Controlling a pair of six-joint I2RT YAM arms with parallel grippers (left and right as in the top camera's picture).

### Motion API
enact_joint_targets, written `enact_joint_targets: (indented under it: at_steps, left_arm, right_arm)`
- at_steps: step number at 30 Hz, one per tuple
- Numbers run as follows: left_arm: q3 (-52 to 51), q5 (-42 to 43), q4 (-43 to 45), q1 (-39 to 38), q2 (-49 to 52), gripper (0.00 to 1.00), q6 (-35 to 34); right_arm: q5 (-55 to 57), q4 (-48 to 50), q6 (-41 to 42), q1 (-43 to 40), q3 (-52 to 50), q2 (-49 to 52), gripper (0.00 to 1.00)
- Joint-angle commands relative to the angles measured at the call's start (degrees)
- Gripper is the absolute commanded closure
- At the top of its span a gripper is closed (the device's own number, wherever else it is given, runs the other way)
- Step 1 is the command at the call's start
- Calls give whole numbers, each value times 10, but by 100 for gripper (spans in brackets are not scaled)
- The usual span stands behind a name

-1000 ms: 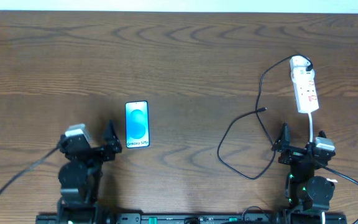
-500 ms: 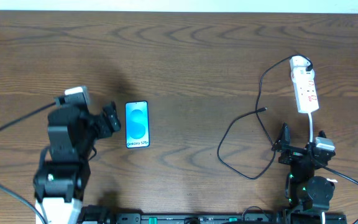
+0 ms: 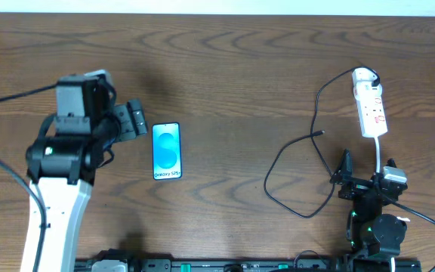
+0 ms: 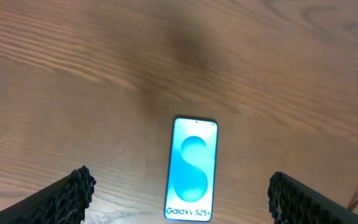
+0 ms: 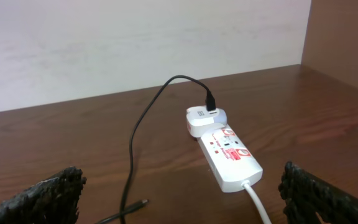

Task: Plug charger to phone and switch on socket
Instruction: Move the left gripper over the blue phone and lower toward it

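Left wrist view: plain wooden desk (image 4: 55, 74) surrounds the phone (image 4: 191, 168), flat just ahead of the spread left claw (image 4: 180, 182), cyan screen up. The right claw (image 5: 182, 193), also spread, faces the socket (image 5: 229, 155) and plugged-in charger (image 5: 133, 140) beyond.

The left arm (image 3: 55, 189) reaches up from the near edge of the counter, its wrist bent so the left tool (image 3: 137, 119) points to the right, fingers (image 4: 67, 198) spread wide. The right arm (image 3: 376, 227) sits folded low, and the right tool (image 3: 367, 175) aims forward, its fingers (image 5: 48, 196) also wide apart.
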Motion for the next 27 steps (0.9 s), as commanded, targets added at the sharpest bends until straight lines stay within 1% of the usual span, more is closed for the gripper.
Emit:
enact_joint_targets:
  at_steps: [1, 4, 10, 11, 14, 27]
  left_arm:
    - [14, 6, -5, -24, 27, 8, 5]
    - [14, 6, -3, -37, 44, 8, 5]
    - [14, 12, -3, -38, 67, 8, 3]
    - [14, 12, -3, -38, 69, 1, 3]
    - [14, 12, -1, -38, 70, 2, 3]
    - [14, 13, 1, -38, 70, 2, 4]
  right_arm:
    - [5, -1, -4, 1, -1, -4, 1]
    - [5, -1, -4, 1, -1, -4, 1]
    - [5, -1, -4, 1, -1, -4, 1]
    - [5, -1, -4, 1, -1, -4, 1]
    - [5, -1, -4, 1, -1, -4, 1]
    - [5, -1, -4, 1, -1, -4, 1]
